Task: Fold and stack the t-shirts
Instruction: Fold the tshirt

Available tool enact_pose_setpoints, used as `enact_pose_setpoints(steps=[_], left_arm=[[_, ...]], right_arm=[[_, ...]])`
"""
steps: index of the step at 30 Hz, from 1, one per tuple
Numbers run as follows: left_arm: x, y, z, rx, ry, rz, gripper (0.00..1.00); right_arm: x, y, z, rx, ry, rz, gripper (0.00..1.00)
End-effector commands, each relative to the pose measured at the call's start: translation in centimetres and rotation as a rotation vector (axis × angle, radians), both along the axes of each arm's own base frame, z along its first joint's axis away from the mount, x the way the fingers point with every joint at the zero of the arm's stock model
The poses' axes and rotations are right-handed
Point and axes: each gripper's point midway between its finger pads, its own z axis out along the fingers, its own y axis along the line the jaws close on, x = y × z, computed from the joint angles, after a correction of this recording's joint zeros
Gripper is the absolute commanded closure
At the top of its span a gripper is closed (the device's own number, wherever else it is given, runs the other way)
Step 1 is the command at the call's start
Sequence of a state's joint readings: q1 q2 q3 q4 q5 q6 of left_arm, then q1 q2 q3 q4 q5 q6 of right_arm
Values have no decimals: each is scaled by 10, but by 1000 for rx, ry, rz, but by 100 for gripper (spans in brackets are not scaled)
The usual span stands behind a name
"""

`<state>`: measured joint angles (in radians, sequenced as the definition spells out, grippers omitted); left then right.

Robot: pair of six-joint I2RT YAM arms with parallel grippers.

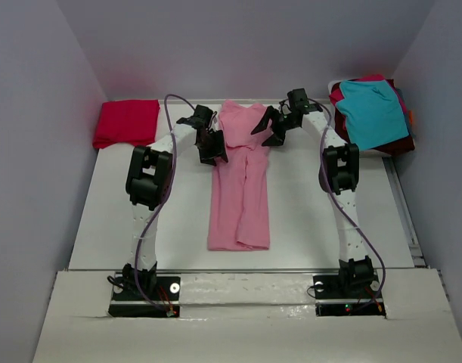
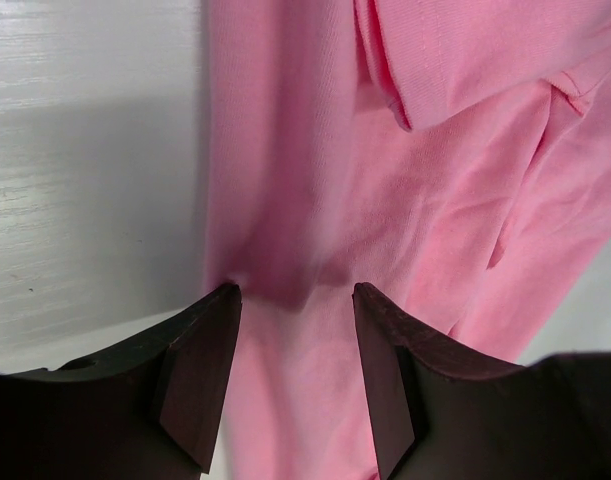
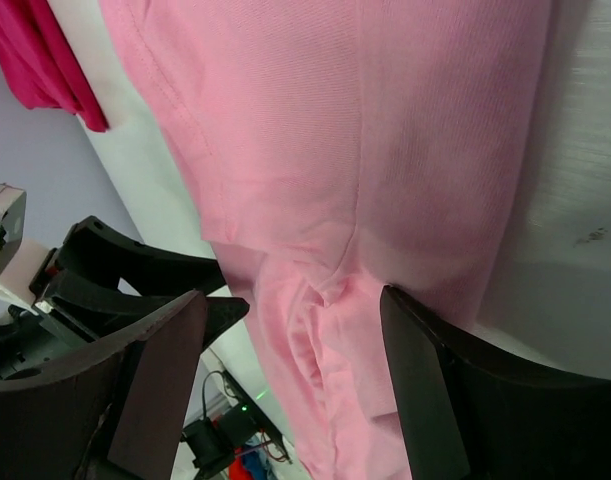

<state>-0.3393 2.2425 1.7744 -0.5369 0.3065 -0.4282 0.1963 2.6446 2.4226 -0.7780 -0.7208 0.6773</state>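
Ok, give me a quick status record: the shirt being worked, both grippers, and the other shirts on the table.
shirt in work: pink shirt, folded into a long strip, mid-table
left gripper: open, at the strip's left edge, far end
right gripper: open, over the strip's right side, far end
red shirt: folded, far left corner
pile: far right corner, teal shirt on top

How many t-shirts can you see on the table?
3 clearly: pink t-shirt at centre, folded red t-shirt far left, teal t-shirt topping the far-right pile; others partly hidden beneath.
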Motion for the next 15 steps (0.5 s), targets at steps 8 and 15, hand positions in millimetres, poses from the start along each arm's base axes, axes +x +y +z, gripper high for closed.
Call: enact_pose_setpoints(steps=[8,15], left_arm=[[-13,8,10,39,-17,-68,36],[-34,5,67,-2,-104,-55,35]], right_arm=[[-41,-11,102,-45,-114,15,22],[-137,-12,95,-64,-14,52,22]])
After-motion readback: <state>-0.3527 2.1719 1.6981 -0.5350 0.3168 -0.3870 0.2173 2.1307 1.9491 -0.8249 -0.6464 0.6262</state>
